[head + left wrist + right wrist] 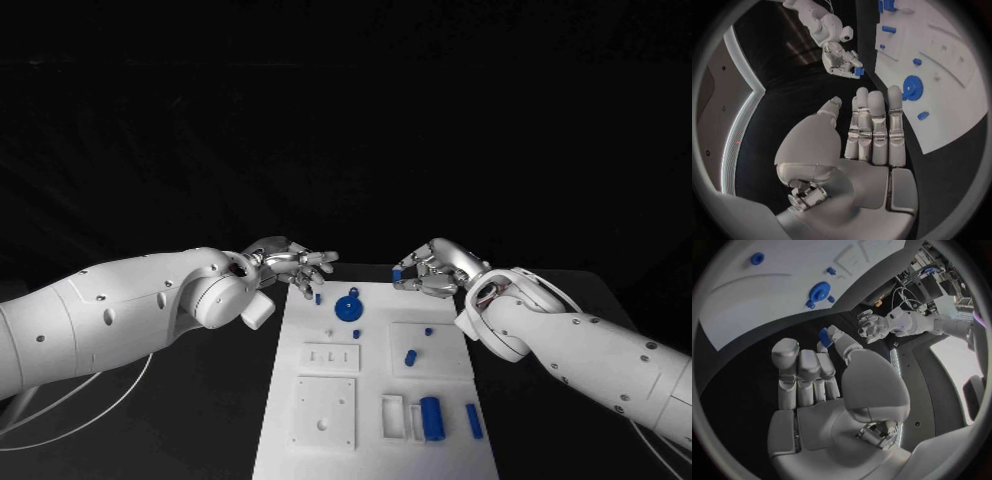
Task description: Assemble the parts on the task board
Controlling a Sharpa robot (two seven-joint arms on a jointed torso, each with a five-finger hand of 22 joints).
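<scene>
Black table (216, 400) spreads under me, white task board (375, 440) lying between my arms. Left hand (296, 265) hovers spread, holding nothing, beside the blue disc part (349, 306). Right hand (437, 268) pinches 1 small blue part (823, 334).

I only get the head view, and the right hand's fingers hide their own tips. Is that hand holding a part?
Observer: Yes. The right wrist view shows the right hand pinching a small blue part between thumb and fingertip.
Operator: And the left hand, anything in it?
Observer: No. The left wrist view shows the left hand with its fingers straight and its palm bare.
</scene>
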